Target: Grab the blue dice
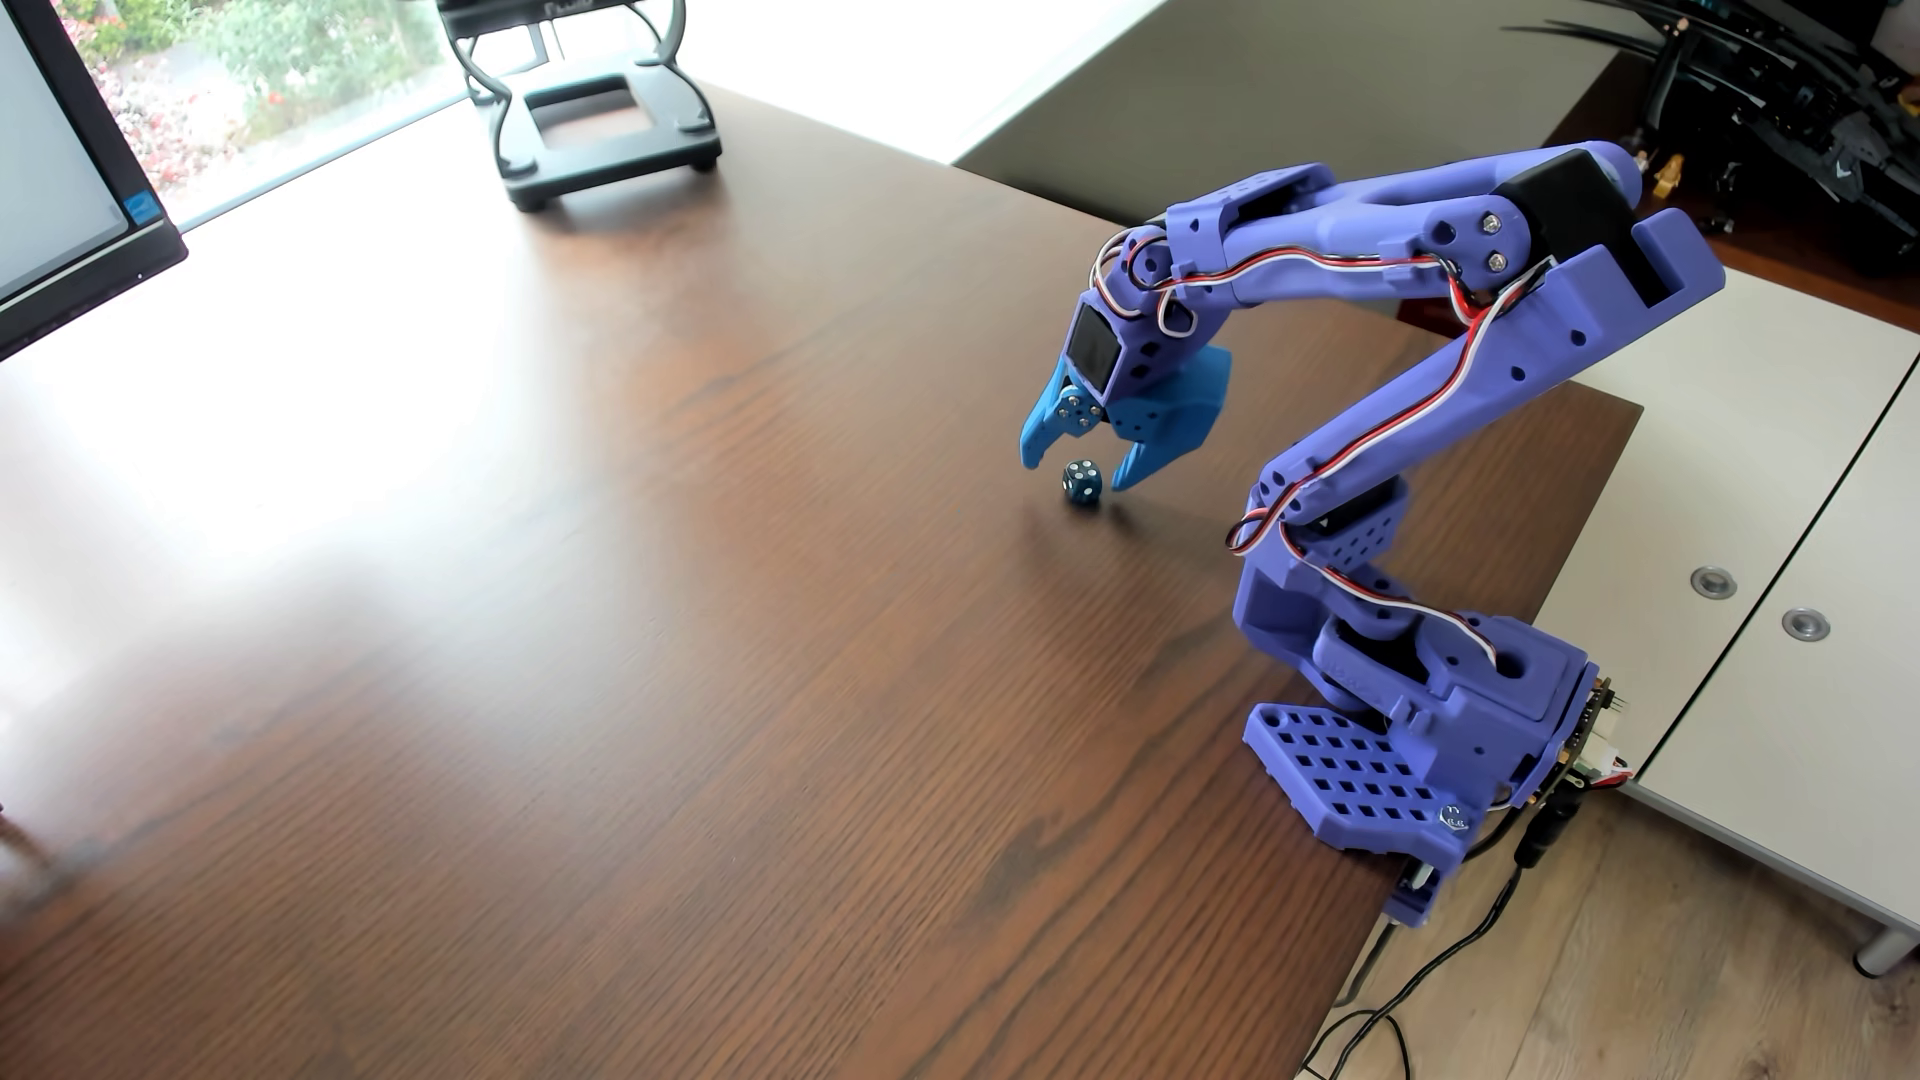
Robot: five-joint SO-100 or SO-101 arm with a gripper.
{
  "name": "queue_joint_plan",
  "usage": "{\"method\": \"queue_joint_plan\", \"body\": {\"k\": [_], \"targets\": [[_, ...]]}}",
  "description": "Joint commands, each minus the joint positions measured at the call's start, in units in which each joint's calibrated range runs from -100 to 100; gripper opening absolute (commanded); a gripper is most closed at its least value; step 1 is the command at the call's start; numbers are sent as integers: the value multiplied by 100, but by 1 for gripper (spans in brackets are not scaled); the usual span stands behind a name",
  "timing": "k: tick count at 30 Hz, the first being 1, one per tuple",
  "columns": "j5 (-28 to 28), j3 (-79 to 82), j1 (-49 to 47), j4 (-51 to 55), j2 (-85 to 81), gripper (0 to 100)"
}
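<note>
The blue dice (1082, 485), a tiny dark blue cube with white pips, rests on the brown wooden table (623, 623). My gripper (1078, 469), with lighter blue toothed jaws on a purple arm, hangs tip-down just above it. The jaws stand open, one tip to the left of the dice and one to its right. The dice sits between and slightly below the tips. I cannot tell whether either tip touches it.
The arm's purple base (1423, 748) is clamped at the table's right edge. A black stand (603, 125) sits at the far side and a monitor (62, 177) at the far left. White cabinets (1766, 540) stand beyond the right edge.
</note>
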Motion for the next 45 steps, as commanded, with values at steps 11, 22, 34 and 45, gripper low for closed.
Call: {"method": "queue_joint_plan", "body": {"k": [11,22,34,45], "targets": [[32,-448,-56,-38,9,6],[32,-503,-32,-38,135,2],[-1046,-1542,-711,971,-1816,2],[-1981,-3495,-1537,3074,-5575,2]]}}
